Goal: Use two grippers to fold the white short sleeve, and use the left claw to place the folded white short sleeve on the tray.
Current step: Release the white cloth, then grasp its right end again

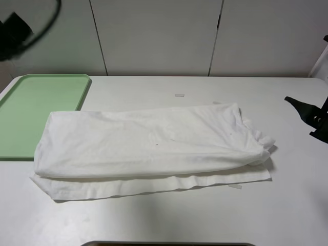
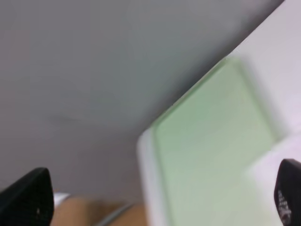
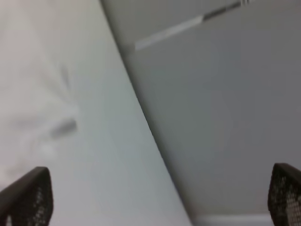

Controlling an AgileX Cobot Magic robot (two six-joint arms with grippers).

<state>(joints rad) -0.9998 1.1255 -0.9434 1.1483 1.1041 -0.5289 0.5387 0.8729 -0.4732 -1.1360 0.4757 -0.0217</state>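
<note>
Exterior high: white short sleeve (image 1: 148,143) lies as a long folded band on the table (image 1: 297,205), left end overlapping the tray (image 1: 36,102); left claw (image 2: 157,197) and right gripper (image 3: 157,197) gape empty, so crosswise folding and placement likely remain.

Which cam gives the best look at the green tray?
Exterior high: the tray is sharp, rim visible, with the white short sleeve overlapping its near corner. Left wrist shows it blurred; right wrist not at all.
</note>
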